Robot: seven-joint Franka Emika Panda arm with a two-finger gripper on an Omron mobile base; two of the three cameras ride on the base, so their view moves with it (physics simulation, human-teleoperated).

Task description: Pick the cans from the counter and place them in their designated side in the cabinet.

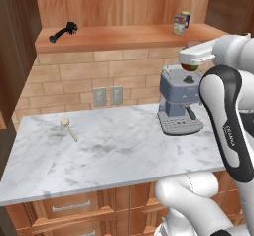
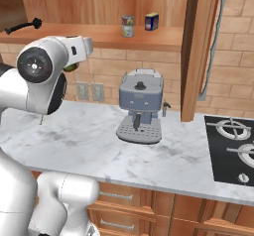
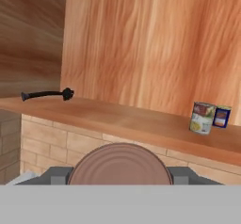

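Pincer clamped on the dark red can, which I carry high above the tabletop. Ahead and right, the silver can stands on the cabinet shelf. Next, I judge: advance, set down beside it.

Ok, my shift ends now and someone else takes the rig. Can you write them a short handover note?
Gripper: shut on the dark red tin with a green band, raised in front of the cabinet shelf, above the grey espresso machine.
Silver tin with yellow-and-red label: already standing on the right part of the reddish-brown wooden cabinet shelf, beside the blue can with yellow label.
Black brush: lies at the shelf's left end.
White marble counter: holds no task tin now; a small wooden spoon lies there.
Left: set the held tin on the shelf on its side, probably by the other cans, then release.
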